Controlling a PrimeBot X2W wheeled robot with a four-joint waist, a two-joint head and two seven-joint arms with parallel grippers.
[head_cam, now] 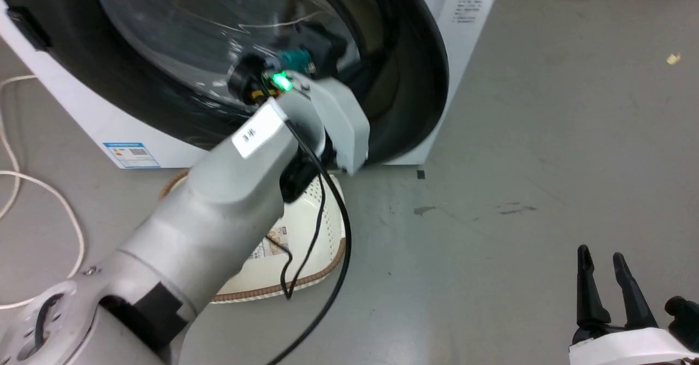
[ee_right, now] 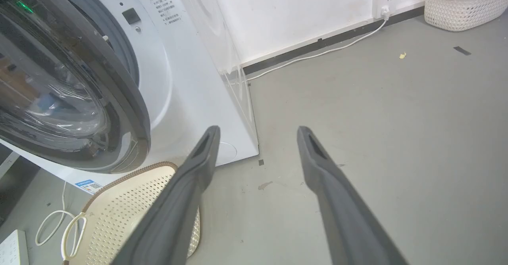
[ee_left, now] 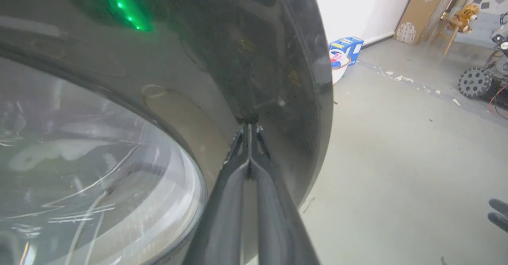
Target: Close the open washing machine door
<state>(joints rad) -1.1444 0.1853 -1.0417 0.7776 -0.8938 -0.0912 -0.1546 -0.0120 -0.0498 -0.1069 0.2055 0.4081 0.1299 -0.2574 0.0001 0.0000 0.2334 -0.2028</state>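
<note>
Left wrist view | left gripper (ee_left: 249,129) clenched, tips on door (ee_left: 198,58) rim; seemingly push step | next: press ahead until latched; right gripper (ee_right: 258,134) spread

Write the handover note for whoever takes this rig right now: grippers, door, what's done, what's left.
Grippers: left gripper shut, holding nothing, fingertips against the wide glossy black rim of the round glass-windowed washing machine door; right gripper open and empty, apart from the machine.
Things: the door stands well open from the big white front-loading washing machine; a wide gap shows at its free edge. A cream perforated basket lies below it.
Done: door only partly closed, still open.
Left: probably push the rim until it latches, then back the left arm off.
</note>
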